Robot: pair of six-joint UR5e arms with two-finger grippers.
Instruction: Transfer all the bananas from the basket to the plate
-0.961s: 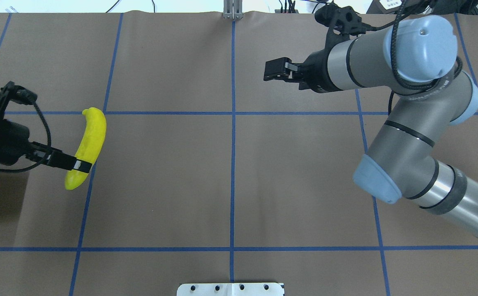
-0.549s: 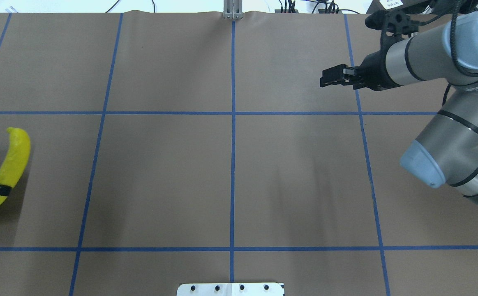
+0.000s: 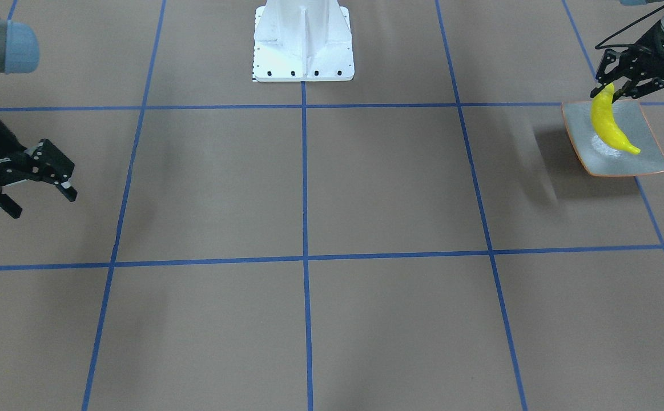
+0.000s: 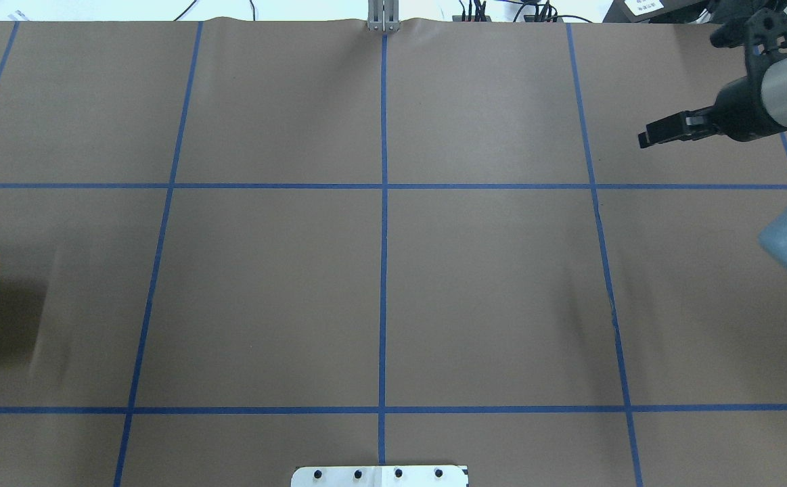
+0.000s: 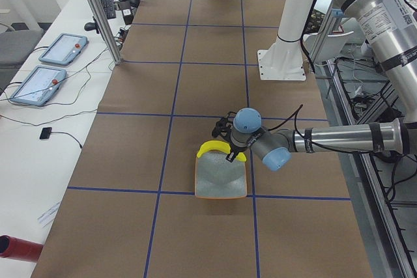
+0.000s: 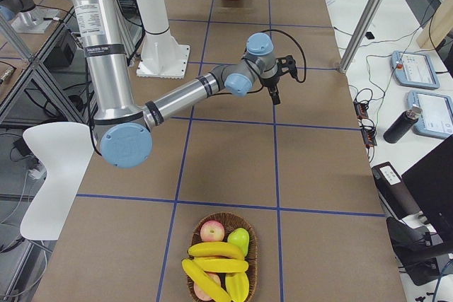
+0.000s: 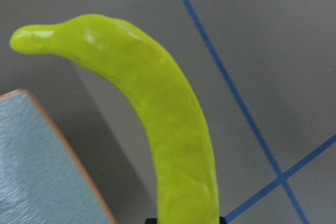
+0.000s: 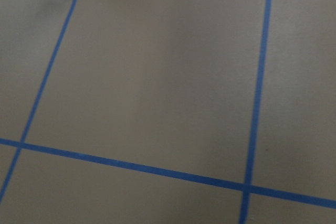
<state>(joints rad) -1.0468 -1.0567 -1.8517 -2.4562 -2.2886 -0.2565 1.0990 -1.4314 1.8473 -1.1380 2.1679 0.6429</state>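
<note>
My left gripper (image 3: 610, 91) is shut on one end of a bright yellow banana (image 3: 610, 127) and holds it over the grey-green, orange-rimmed plate (image 3: 648, 162). I cannot tell whether the banana's free tip touches the plate. The left wrist view shows the banana (image 7: 168, 124) close up beside the plate's rim (image 7: 63, 140). My right gripper (image 3: 29, 185) is open and empty above bare table; it also shows in the overhead view (image 4: 651, 137). The basket (image 6: 195, 245) at the table's right end holds more bananas (image 6: 216, 250).
The basket also holds an apple (image 6: 211, 231) and a green fruit (image 6: 241, 240). The robot's white base (image 3: 303, 40) stands at the middle of the near edge. Blue tape lines grid the brown table cover.
My left gripper carried the banana left, out of the overhead view, to over the plate. My right arm drew back to the right with its gripper empty.
</note>
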